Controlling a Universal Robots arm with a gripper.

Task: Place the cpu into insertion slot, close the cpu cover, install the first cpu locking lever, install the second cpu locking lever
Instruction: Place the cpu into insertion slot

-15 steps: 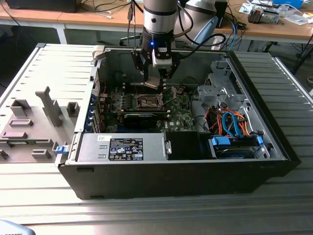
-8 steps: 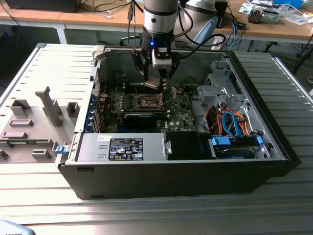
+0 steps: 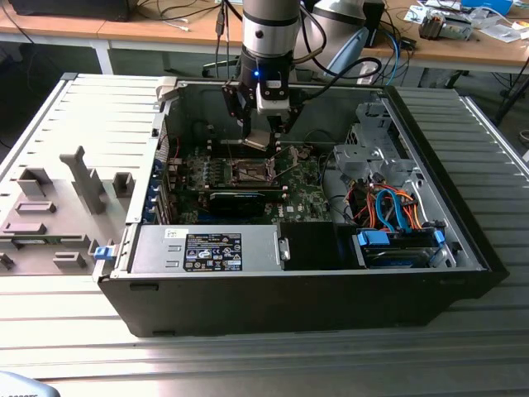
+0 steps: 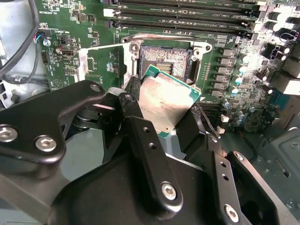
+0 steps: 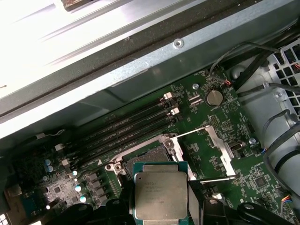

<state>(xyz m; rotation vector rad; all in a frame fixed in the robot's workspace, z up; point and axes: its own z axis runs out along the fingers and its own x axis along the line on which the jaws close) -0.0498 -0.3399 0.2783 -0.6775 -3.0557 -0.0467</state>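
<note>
A big black computer case (image 3: 289, 306) lies open on the grey metal worktop (image 3: 248, 364), with the green motherboard (image 3: 307, 198) flat on its floor. In the exterior view the end effector (image 3: 261, 136) hangs over the board near 12 o'clock in the case, and its black fingers (image 4: 133, 117) pinch the cpu (image 4: 166, 101) by two edges. The cpu cover (image 5: 221, 143) is flipped open beside the insertion slot (image 4: 164, 58), and the tilted cpu seems to float just above the slot, not yet sitting in it.
</note>
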